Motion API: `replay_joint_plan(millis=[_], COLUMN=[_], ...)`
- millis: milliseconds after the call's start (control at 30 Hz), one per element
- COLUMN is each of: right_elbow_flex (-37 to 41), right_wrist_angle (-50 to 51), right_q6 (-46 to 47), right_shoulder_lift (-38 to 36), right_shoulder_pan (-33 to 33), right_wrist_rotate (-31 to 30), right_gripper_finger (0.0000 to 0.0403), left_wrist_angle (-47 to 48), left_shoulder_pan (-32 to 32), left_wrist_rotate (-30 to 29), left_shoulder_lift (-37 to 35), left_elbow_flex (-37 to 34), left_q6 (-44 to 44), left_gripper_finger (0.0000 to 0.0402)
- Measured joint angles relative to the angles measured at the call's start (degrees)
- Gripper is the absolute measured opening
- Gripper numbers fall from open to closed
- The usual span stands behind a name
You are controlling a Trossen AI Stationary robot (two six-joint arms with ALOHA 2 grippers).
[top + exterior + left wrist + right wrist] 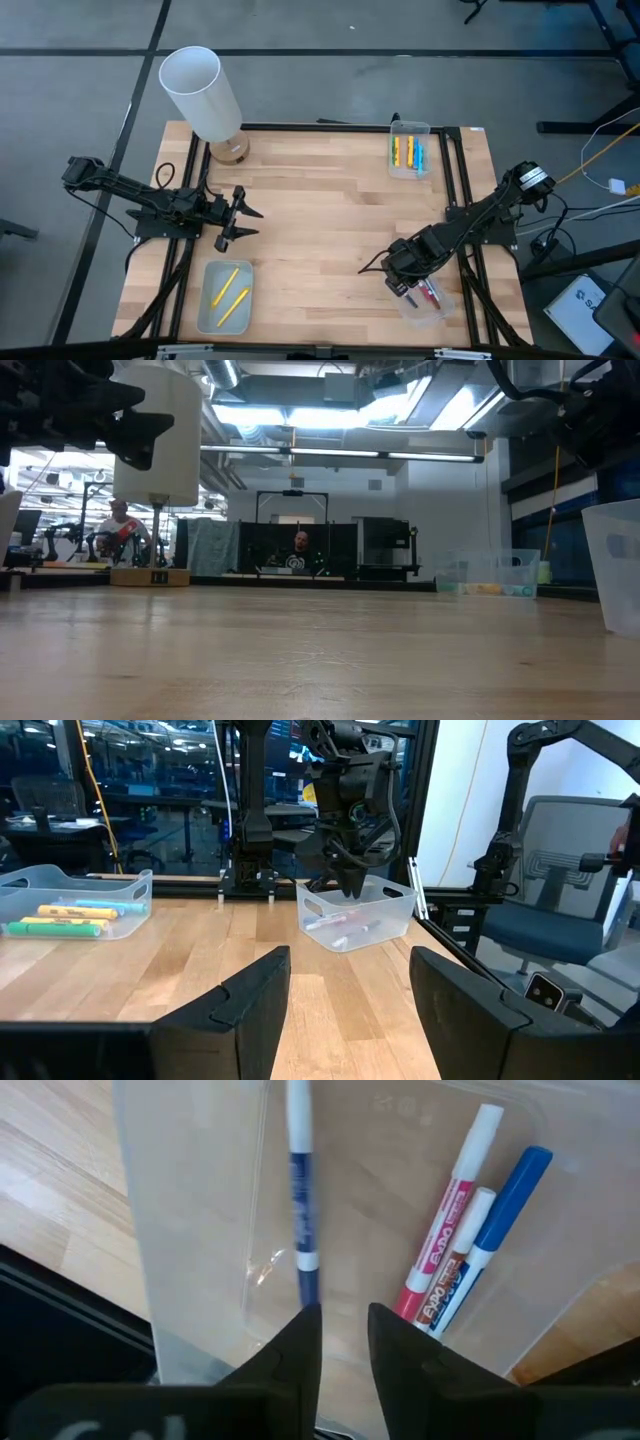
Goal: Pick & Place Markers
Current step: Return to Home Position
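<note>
My right gripper points steeply down into a clear tray at the table's near right. Its fingers stand a narrow gap apart with nothing between them. A blue-and-white marker lies in the tray just beyond one fingertip, and its near end passes out of sight behind that finger. A red marker, a brown marker and a blue marker lie side by side on the tray's floor. My left gripper waits level at the table's left side, open and with nothing between its fingers. My right gripper: the blue-and-white marker's near end disappears behind one fingertip. I cannot tell whether that finger touches it. The gap between the fingers shows only the tray.
A clear tray at the far right holds yellow, orange, blue and green markers. Another tray at the near left holds two yellow markers. A white cylinder on a wooden foot stands at the far left. Bare wood lies in the table's middle.
</note>
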State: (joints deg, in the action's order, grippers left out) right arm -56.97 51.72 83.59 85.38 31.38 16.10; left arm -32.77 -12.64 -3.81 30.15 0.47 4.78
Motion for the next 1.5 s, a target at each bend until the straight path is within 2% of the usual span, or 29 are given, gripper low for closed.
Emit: replay_joint_plan(millis=[300, 433, 533, 600, 733, 933, 1033, 1100, 1167, 1233, 1367, 1500], right_elbow_flex=[0.0, 0.0, 0.1, 0.1, 0.0, 0.1, 2.8, 7.2, 13.1, 19.7, 32.0, 42.4], right_wrist_angle=[-1.0, -1.3, -3.6, -7.3, -12.7, -15.0, -25.5, -38.0, -48.7, -57.6, -74.3, -86.4], right_q6=[0.2, -0.1, -8.1, -15.5, -23.2, -35.0, -44.5, -53.9, -60.8, -64.6, -70.6, -78.1], right_shoulder_lift=[0.0, 0.0, 0.0, -0.5, -4.5, -14.1, -19.0, -22.1, -25.2, -28.9, -36.9, -44.5], right_shoulder_pan=[0.0, 0.0, 0.8, 1.7, 2.9, 6.6, 8.1, 8.3, 7.9, 6.8, 4.1, 1.5], right_wrist_rotate=[0.0, -2.3, -4.2, -8.2, -12.8, -28.4, -33.1, -30.9, -25.0, -20.3, -14.9, -7.9], right_gripper_finger=[0.0085, 0.0085, 0.0085, 0.0085, 0.0085, 0.0085, 0.0085, 0.0085, 0.0085, 0.0085, 0.0085, 0.0085], left_wrist_angle=[0.0, 0.0, 0.0, 0.0, 0.0, 0.0, 0.0, 0.0, 0.0, 0.0, 0.0, 0.0], left_shoulder_pan=[0.0, 0.0, 0.0, 0.0, 0.0, 0.0, 0.0, 0.0, 0.0, 0.0, 0.0, 0.0], left_wrist_rotate=[0.0, 0.0, 0.0, 0.0, 0.0, 0.0, 0.0, 0.0, 0.0, 0.0, 0.0, 0.0], left_shoulder_lift=[0.0, 0.0, 0.0, 0.0, 0.0, 0.0, 0.0, 0.0, 0.0, 0.0, 0.0, 0.0], left_elbow_flex=[0.0, 0.0, 0.0, 0.0, 0.0, 0.0, 0.0, 0.0, 0.0, 0.0, 0.0, 0.0], left_q6=[0.0, 0.0, 0.0, 0.0, 0.0, 0.0, 0.0, 0.0, 0.0, 0.0, 0.0, 0.0], left_gripper_finger=[0.0203, 0.0203, 0.0203, 0.0203, 0.0203, 0.0203, 0.0203, 0.0203, 0.0203, 0.0203, 0.0203, 0.0203])
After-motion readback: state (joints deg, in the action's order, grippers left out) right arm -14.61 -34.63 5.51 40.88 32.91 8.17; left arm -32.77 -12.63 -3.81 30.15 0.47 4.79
